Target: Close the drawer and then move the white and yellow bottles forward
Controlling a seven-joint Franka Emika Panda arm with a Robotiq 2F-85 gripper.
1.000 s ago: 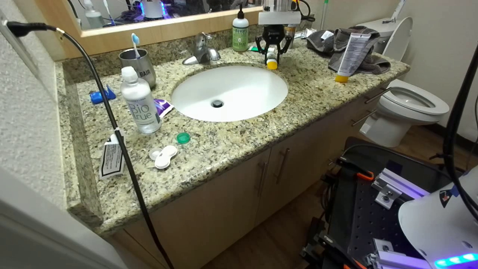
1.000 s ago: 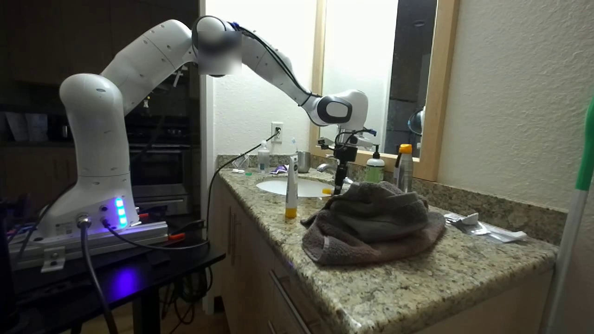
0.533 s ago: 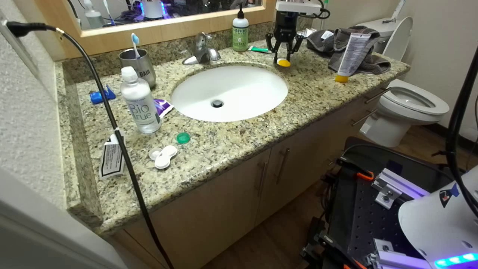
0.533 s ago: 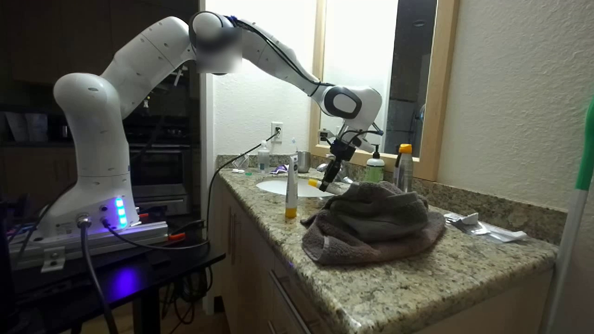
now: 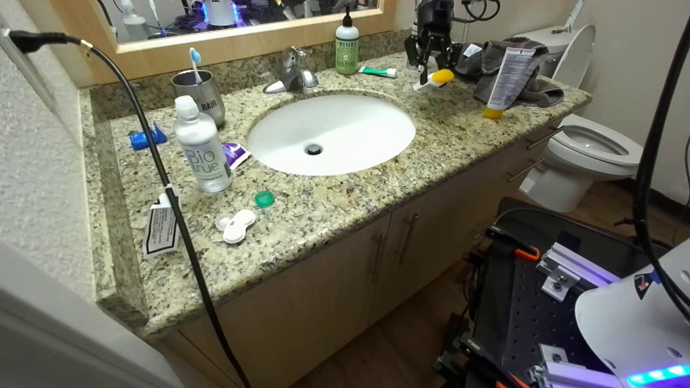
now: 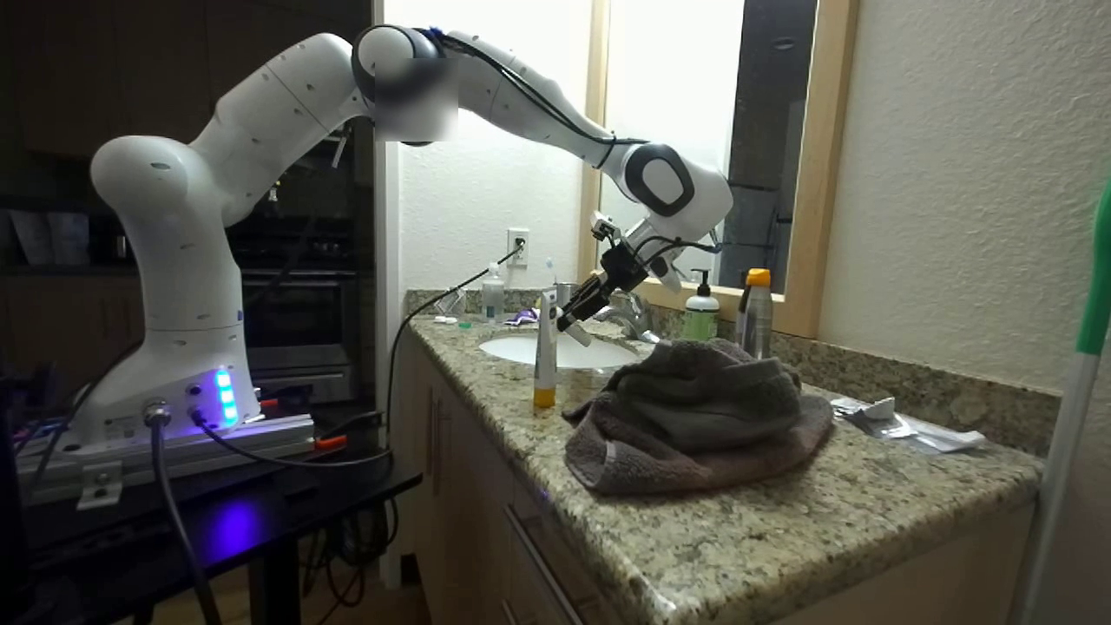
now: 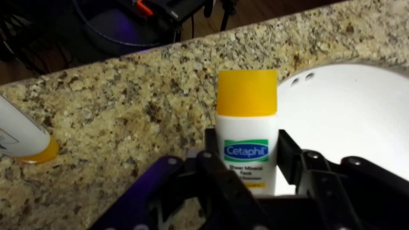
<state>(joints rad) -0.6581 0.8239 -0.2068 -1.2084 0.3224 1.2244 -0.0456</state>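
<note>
– The bottle (image 7: 247, 126), what colours?
– White; its cap (image 7: 246, 92) yellow; its logo (image 7: 246, 150) a blue oval on green;
– And the tube (image 5: 509, 81)?
– White too, yellow at one end; the tool (image 7: 248, 147) is black;
– The bench (image 5: 323, 199)?
– Speckled in cream, brown and grey; the sink (image 5: 345, 124) plain white; the soap label (image 5: 346, 55) green; the towel (image 6: 694, 425) dark grey.

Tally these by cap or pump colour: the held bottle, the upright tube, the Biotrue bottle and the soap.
Yellow: 2 (held bottle, upright tube)
White: 1 (Biotrue bottle)
Black: 1 (soap)
Total: 4
</note>
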